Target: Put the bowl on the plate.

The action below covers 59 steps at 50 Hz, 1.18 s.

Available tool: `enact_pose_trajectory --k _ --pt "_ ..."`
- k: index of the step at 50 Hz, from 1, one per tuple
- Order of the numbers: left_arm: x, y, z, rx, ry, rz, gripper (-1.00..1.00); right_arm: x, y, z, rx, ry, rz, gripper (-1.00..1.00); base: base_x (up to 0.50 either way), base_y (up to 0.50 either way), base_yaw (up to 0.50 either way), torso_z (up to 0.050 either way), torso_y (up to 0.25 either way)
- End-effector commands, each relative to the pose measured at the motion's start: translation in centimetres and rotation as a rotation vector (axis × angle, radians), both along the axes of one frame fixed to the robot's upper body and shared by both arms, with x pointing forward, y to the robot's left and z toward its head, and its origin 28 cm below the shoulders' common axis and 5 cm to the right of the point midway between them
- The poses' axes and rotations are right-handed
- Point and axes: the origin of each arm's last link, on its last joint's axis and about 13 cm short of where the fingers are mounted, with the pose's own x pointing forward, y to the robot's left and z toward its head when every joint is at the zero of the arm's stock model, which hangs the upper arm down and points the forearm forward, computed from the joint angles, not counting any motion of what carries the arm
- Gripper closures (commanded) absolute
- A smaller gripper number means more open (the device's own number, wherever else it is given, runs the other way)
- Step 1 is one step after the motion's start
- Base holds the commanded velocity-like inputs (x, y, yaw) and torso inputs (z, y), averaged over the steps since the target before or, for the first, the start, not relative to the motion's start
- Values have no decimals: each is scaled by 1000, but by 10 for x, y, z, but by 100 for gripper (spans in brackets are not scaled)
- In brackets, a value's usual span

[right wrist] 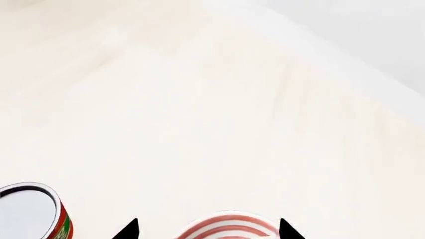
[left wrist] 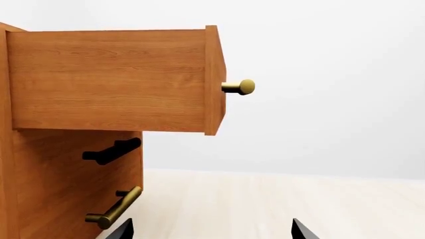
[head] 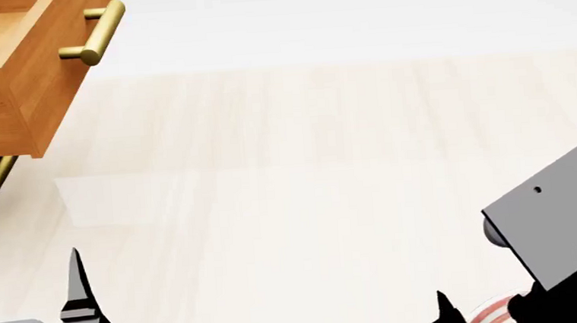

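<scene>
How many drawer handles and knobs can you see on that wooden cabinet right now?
3 in the left wrist view: a brass bar handle on the open top drawer, a black bar handle below it, and a brass bar handle lowest. More may be hidden outside the frame.

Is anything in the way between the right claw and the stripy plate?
No, nothing visible is. In the right wrist view the plate shows right between the right gripper fingertips. The red can stands off to one side. The bowl is not in view.
</scene>
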Motion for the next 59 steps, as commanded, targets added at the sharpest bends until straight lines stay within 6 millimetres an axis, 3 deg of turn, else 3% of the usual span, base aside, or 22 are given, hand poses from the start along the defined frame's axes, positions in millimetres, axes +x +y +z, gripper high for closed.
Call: enact_pose_trajectory --k 1,59 --pt "0 0 1 2 -1 0 -100 6 4 4 -15 -90 27 -100 0 0 0 0 0" --pt "0 -2 3 13 -8 0 -100 8 17 26 2 -526 123 -100 0 0 0 0 0"
